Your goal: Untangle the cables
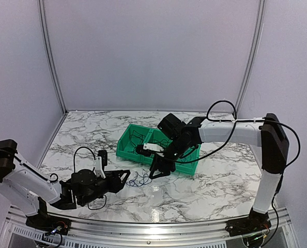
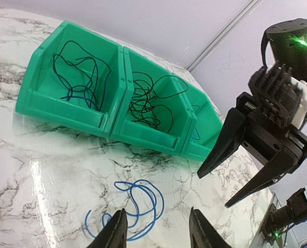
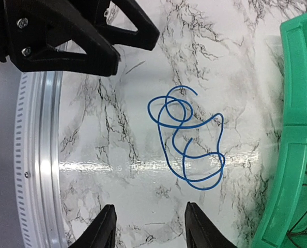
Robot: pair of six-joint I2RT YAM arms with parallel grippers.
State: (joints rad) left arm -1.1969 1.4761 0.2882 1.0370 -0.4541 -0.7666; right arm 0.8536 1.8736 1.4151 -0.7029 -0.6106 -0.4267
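A thin blue cable [image 1: 138, 181] lies in loose loops on the marble table, between my two grippers. In the left wrist view the blue cable [image 2: 163, 201] sits just ahead of my left gripper [image 2: 156, 217], which is open and empty. My right gripper [image 2: 214, 190] hangs open above the table to its right. The right wrist view shows the same blue cable [image 3: 182, 125] beyond my open right gripper [image 3: 149, 209], untouched. More cables lie in the green bin: black and blue ones [image 2: 76, 72] in its left compartment, black ones [image 2: 148, 98] in the middle.
The green three-compartment bin [image 1: 125, 150] stands just behind the loose cable, and its wall [image 3: 293, 155] is close on the right. My left gripper [image 3: 135, 49] faces the right one across the cable. An aluminium rail [image 3: 40, 155] runs along the table's near edge.
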